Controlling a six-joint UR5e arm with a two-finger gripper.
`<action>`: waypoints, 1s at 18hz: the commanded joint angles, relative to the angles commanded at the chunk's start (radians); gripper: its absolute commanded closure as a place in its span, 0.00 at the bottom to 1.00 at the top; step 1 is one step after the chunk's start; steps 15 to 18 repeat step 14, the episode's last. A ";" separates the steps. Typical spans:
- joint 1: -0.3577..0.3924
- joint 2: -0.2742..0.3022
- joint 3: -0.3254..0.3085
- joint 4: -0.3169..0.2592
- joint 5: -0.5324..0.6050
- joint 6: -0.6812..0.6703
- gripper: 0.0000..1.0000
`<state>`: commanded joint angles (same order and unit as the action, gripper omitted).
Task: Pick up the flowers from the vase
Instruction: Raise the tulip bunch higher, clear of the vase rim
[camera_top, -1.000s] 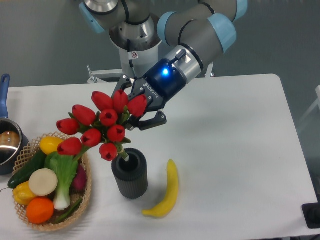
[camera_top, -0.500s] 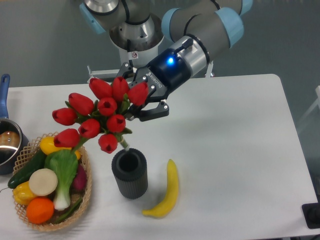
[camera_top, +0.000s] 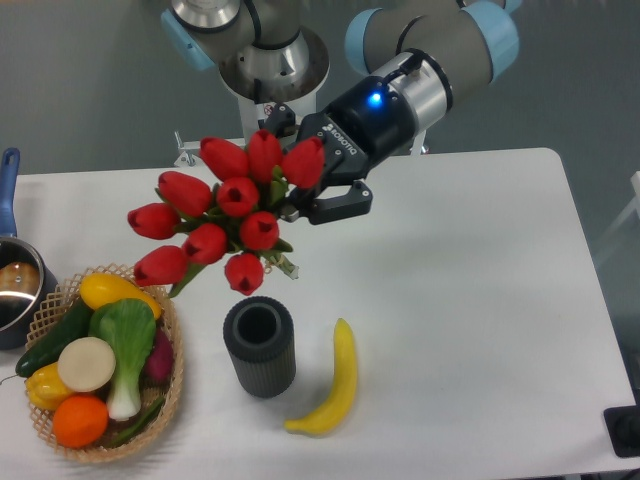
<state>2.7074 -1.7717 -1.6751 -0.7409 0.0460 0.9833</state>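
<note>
One bunch of flowers (camera_top: 228, 215) with about ten red buds, above one vase (camera_top: 260, 346). Right of the vase, one banana (camera_top: 335, 383). Left of it, one basket (camera_top: 160, 405), and further left one pot (camera_top: 15, 285).

Bright, even overhead light; soft faint shadows on the white bench (camera_top: 480, 300). Sharp focus throughout, mild glare on the arm (camera_top: 430, 40).

I find white lettering on the black body of the gripper (camera_top: 318, 196), reading "ROBOTIQ". Just behind the gripper, a small red-and-white sticker (camera_top: 265, 110) sits on the arm's base; its content is illegible.
</note>
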 joint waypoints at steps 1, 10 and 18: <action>0.008 -0.008 0.002 0.000 0.000 0.003 0.62; 0.031 -0.046 0.028 0.002 -0.002 0.005 0.63; 0.031 -0.055 0.037 0.002 0.000 0.005 0.63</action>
